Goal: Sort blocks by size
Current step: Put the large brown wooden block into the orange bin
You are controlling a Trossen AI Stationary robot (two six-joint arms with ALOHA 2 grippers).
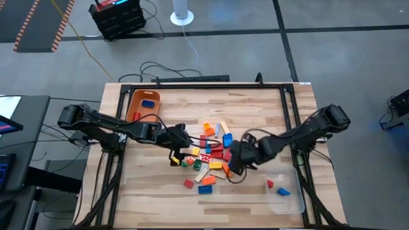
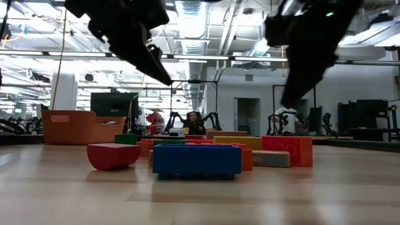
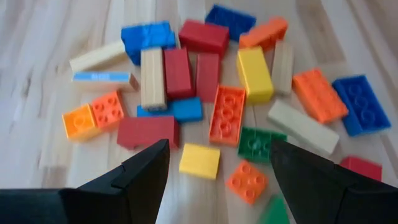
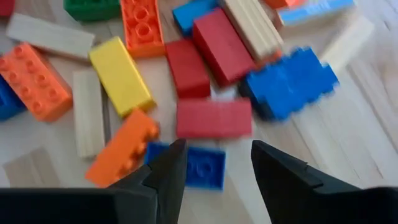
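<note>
Flanking the blocks (image 1: 209, 155), both pincers hang open.

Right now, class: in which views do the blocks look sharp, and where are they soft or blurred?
High view: the blocks are small but crisp. Low view: the nearest blue brick is fairly sharp and the ceiling lights glare. Left wrist view: the pile is slightly soft. Right wrist view: the blue bricks smear most.

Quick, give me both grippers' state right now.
Left gripper: open, empty, over the blocks.
Right gripper: open, empty, above a blue block.
</note>
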